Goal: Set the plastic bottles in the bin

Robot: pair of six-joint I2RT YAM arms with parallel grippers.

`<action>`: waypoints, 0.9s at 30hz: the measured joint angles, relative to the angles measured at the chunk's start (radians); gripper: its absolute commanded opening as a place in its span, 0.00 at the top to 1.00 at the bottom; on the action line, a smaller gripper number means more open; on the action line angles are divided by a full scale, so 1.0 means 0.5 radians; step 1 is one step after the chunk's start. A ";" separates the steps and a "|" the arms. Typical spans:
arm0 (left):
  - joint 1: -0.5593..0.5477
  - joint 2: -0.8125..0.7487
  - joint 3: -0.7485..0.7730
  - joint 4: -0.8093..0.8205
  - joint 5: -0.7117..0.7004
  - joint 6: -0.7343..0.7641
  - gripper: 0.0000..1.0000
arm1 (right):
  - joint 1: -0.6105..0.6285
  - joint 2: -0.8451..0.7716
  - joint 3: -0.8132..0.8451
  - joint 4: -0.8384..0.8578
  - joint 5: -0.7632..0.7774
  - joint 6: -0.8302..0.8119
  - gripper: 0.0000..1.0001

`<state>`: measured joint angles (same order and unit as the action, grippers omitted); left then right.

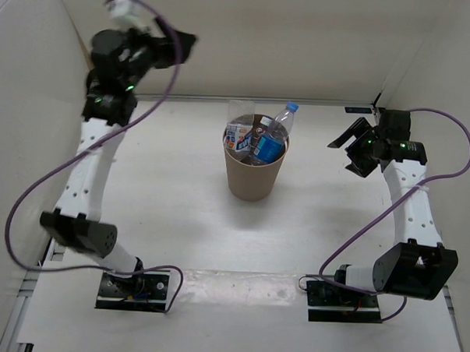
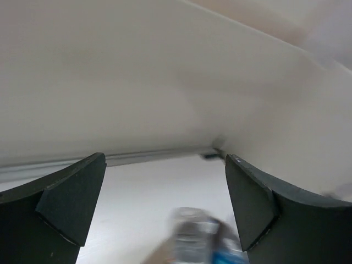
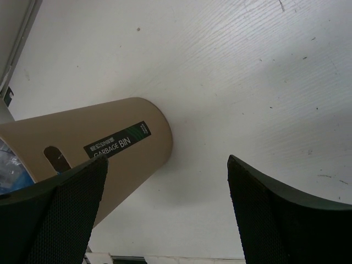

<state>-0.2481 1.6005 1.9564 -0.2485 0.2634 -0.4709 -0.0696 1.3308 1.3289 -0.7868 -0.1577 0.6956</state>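
Tan bin (image 3: pixel 66 129) w/ "GARBAGE BIN" label (image 3: pixel 117 140) holds the bottles (image 1: pixel 264 142); my L claw (image 2: pixel 165 184) & R claw (image 3: pixel 168 184) gape open, gripping nothing.

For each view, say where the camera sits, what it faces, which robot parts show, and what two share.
Top external: overhead behind the robot, looking down; left arm and right arm show.
Left wrist: wrist-mounted, facing back wall; open left pincer shows.
Right wrist: wrist-mounted, facing the table; open right pincer shows.
Shared: top and right wrist show the bin.
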 measured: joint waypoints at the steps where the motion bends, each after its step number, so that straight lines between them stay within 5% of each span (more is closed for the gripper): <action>1: 0.140 -0.093 -0.128 -0.014 -0.031 -0.009 0.00 | 0.000 -0.002 -0.001 -0.008 0.011 -0.001 0.10; 5: 0.535 -0.432 -0.757 -0.106 -0.284 0.016 0.00 | -0.010 -0.004 0.002 -0.081 0.090 0.015 0.10; 11: 0.482 -0.594 -1.396 -0.430 -0.472 -0.034 0.00 | -0.031 0.082 0.114 -0.195 0.180 0.074 0.10; 20: 0.517 -0.728 -1.765 -0.713 -0.932 -0.173 0.00 | -0.058 0.100 0.072 -0.095 -0.015 0.101 0.10; 27: 1.016 -0.740 -2.125 -0.837 -0.933 -0.299 0.00 | -0.082 0.100 0.061 -0.044 -0.111 0.091 0.10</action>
<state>0.2600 1.2304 0.8940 -0.6670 -0.2031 -0.6205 -0.1108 1.3808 1.3594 -0.8089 -0.2134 0.7410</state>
